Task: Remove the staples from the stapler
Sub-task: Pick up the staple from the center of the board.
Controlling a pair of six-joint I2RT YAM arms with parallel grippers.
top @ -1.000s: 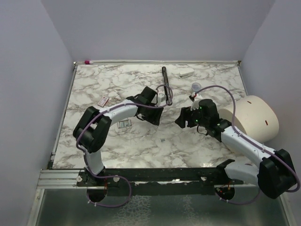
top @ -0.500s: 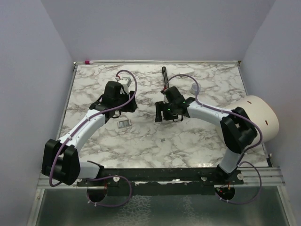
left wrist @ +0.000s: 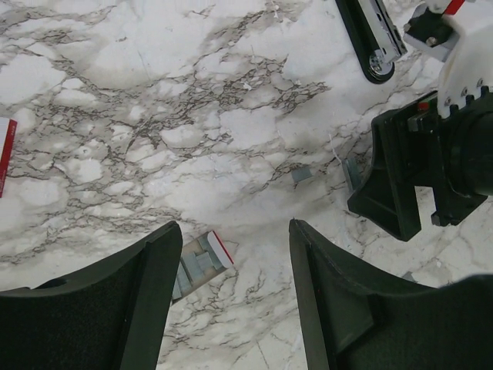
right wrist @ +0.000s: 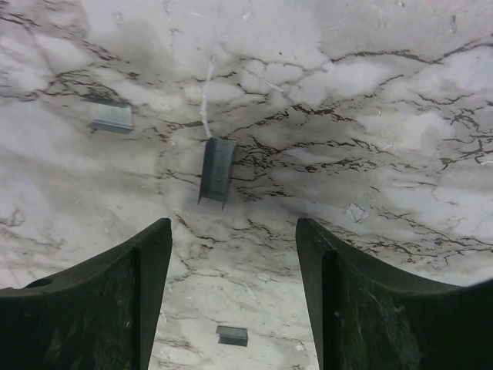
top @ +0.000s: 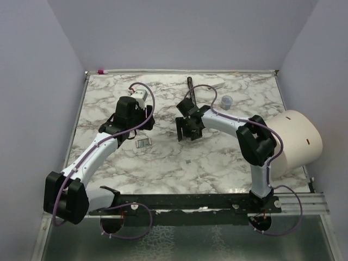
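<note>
Lavender-grey walls close in on three sides of your white, grey-veined marble tabletop [top: 217, 168], which has a thin pale rim along its far edge. Your stapler [left wrist: 202, 262] lies flat just right of centre in the top view. In the left wrist view it sits at the top right, beside the other gripper. It shows a grey metal channel and a long black body; any print on it is too small to read.

Your left gripper [left wrist: 231, 231] hangs to the left of it released, with its fingers spread wide, clear of the stapler and holding nothing. Your right gripper [right wrist: 233, 227] is also released and hovers near the middle of the tabletop, close to the left one. Below it lie the staples [right wrist: 217, 171]. One short grey strip is at the centre of the right wrist view, another is at upper left, and a smaller bit sits at the bottom between the fingers. All rest loose on the marble, in front of the stapler and apart from it.

For room to move, note the stapler by the far edge and the small clear cup [top: 227, 100] to its right. A cream cylinder [top: 296, 136] crowds the right edge. A red-edged white piece [left wrist: 4, 154] shows at the left edge of the left wrist view. The broadest open marble is in the lower half of the top view, between the grippers and the arm bases.
</note>
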